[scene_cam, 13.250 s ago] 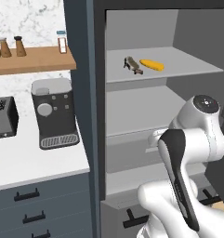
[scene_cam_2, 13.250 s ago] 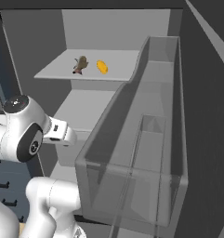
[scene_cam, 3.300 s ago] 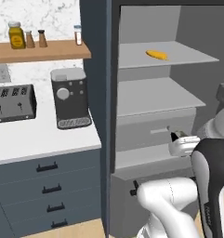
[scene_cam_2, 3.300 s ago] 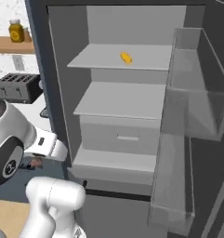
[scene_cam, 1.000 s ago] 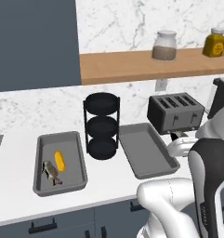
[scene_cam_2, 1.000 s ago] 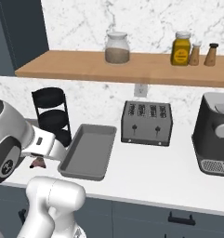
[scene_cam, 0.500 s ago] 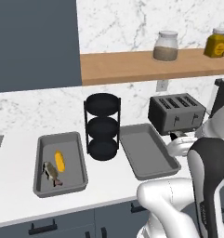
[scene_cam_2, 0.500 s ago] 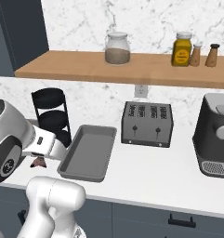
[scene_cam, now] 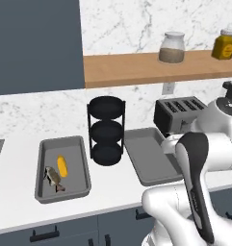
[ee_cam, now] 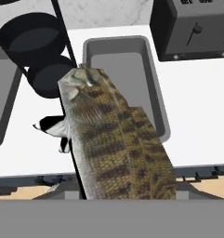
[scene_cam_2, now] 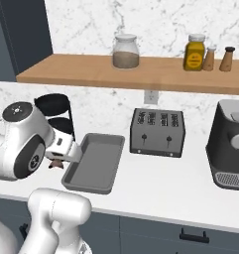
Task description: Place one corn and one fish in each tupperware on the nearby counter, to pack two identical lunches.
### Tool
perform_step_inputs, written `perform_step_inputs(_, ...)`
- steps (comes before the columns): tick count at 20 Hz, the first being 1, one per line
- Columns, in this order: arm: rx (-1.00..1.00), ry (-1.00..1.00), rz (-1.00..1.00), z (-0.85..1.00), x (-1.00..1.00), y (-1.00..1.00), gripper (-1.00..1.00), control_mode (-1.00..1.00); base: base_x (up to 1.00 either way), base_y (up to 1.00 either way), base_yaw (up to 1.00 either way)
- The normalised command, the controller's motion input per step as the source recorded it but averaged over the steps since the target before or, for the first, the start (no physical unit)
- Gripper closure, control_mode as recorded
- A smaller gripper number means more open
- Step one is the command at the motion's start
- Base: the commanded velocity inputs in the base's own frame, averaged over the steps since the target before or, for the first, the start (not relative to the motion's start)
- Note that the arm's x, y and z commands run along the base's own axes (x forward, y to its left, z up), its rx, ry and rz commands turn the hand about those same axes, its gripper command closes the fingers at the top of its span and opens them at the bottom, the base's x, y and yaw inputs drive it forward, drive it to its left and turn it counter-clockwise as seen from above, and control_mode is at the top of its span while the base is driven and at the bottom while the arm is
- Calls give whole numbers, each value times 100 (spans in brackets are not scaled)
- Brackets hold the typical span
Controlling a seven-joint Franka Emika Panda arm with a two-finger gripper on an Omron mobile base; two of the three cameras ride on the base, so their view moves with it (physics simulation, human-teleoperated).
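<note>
Hand view: fingers [ee_cam: 114, 197] holding fish [ee_cam: 114, 139] above counter [ee_cam: 197, 116], near bare tupperware [ee_cam: 150, 83].

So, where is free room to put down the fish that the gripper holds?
The right tupperware, between the black rack and the toaster, is bare. The left tupperware is crowded: a corn and a fish lie inside.

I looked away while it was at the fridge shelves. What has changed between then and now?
The base drove from the open fridge to the counter. One fish left the fridge shelf and is now held in the hand, near the empty tupperware. The other tupperware has kept its corn and fish over the last second.
</note>
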Motion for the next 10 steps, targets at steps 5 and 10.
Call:
perform_step_inputs(5,-5,0,0,-58,87,0,100,-100,0,0,0)
perform_step_inputs(10,-5,1,0,-69,95,0,100,-100,0,0,0)
